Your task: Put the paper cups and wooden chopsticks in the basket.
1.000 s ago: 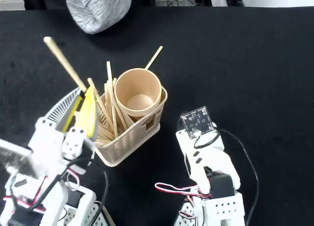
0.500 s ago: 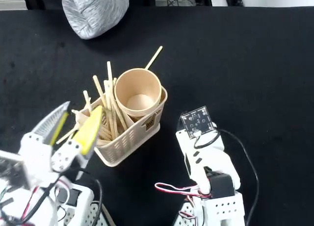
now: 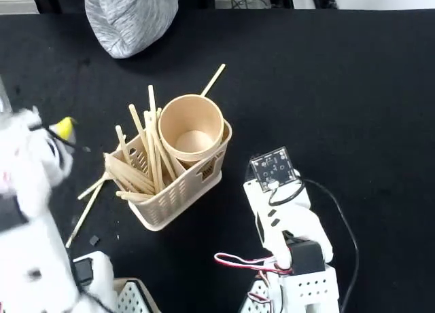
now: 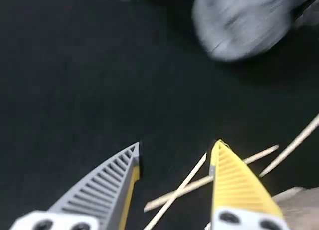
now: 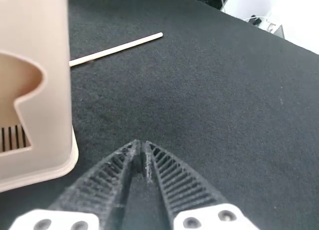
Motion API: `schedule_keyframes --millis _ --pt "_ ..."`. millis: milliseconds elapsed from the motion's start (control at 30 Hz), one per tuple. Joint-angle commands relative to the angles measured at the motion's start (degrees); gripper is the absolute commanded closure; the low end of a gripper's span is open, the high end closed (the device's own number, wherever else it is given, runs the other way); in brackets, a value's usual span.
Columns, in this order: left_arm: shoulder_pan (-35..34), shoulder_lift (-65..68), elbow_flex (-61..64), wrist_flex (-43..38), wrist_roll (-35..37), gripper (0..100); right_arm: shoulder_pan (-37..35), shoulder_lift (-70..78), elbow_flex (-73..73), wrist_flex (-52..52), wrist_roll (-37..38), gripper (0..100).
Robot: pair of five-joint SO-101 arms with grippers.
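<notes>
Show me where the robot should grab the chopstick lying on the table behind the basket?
Probably on its bare stretch near the free end, away from the basket. The chopstick lies flat on the table, so come straight down from above, pinching across its length. Its other end runs behind the paper cup, where room looks tight.

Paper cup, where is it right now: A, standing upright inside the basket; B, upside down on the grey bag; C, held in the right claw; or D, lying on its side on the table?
A: the high view shows the paper cup standing mouth-up inside the basket, and the right claw is shut with nothing in it.
</notes>
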Motion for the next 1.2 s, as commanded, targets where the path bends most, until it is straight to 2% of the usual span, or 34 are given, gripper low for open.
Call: schedule_keyframes --millis 0,133,233,433,667,867,1167 --pt "-6.6 14.1 -2.7 -0.2 -5.8 77 0.7 -5.2 -0.9 -1.1 0.4 98.6" --pt "-6.3 21.6 0.3 -0.3 -13.1 77 0.7 -5.2 -0.9 -1.1 0.4 98.6" --pt "-3.2 25.5 5.0 -1.1 -20.7 77 0.7 -5.2 -0.9 -1.1 0.4 98.6" --pt "1.7 29.7 17.5 -13.2 -30.2 77 0.7 -5.2 -0.8 -1.1 0.4 98.6" --pt "7.9 38.2 18.9 -17.5 -31.4 77 0.7 -5.2 -0.8 -1.1 0.4 98.6" --pt "8.6 44.0 17.5 -22.8 -31.4 77 0.7 -5.2 -0.9 -1.1 0.4 98.6" --pt "8.8 49.4 17.5 -24.3 -31.5 92 0.7 -5.2 -1.0 -1.1 0.4 98.6"
